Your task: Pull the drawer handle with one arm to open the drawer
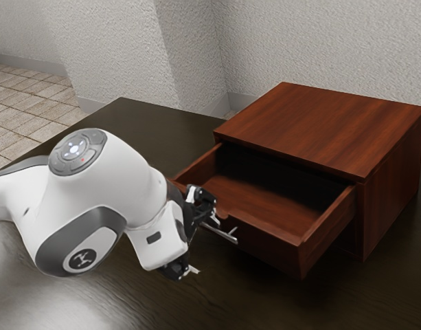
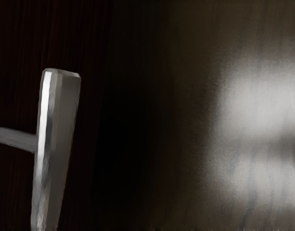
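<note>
While drawer (image 1: 265,244) stands well out of cabinet (image 1: 320,124), toward exterior view's near left, we judge pull step nearly done. Gripper (image 1: 196,230) sits at metal handle (image 1: 224,232) on drawer front. We cannot tell whether hand is open or clamped. Next move, we judge: confirm hold, draw straight along drawer's travel, no sideways drag.

The arm (image 1: 93,206) is all chunky glossy white shells with mid-grey bands wrapping the joints. One joint has a flat grey round cap (image 1: 77,150) with a paler disc, bluish lights and a tiny red dot, a grey band lower down carries a small white Y-ish logo (image 1: 82,259), and the last white link has a little dark rectangular inset (image 1: 154,237). The claw (image 1: 198,234) is black, with small pale bits at both ends.
</note>
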{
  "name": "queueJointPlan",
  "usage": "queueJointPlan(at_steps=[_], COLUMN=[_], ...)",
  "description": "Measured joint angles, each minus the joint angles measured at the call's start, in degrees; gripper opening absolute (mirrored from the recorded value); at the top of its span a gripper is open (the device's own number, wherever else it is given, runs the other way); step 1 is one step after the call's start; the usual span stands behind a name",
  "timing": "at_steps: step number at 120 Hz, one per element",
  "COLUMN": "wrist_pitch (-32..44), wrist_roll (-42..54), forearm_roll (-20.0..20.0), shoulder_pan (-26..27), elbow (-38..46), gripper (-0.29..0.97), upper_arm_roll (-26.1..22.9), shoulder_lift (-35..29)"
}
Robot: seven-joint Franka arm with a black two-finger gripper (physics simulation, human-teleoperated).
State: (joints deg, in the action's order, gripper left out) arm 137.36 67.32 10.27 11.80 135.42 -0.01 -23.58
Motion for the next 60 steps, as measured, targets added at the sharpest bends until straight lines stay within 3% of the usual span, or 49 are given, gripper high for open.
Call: queueJointPlan(at_steps=[30,60], wrist_pitch=[-1.3,-4.6], wrist_roll=[0.0,-0.1], forearm_roll=[0.0,-0.4], shoulder_pan=[1.1,1.1], elbow=[1.2,-3.3], gripper=[0.66,0.67], upper_arm_roll=[1.2,0.7], shoulder_lift=[-2.4,-4.6])
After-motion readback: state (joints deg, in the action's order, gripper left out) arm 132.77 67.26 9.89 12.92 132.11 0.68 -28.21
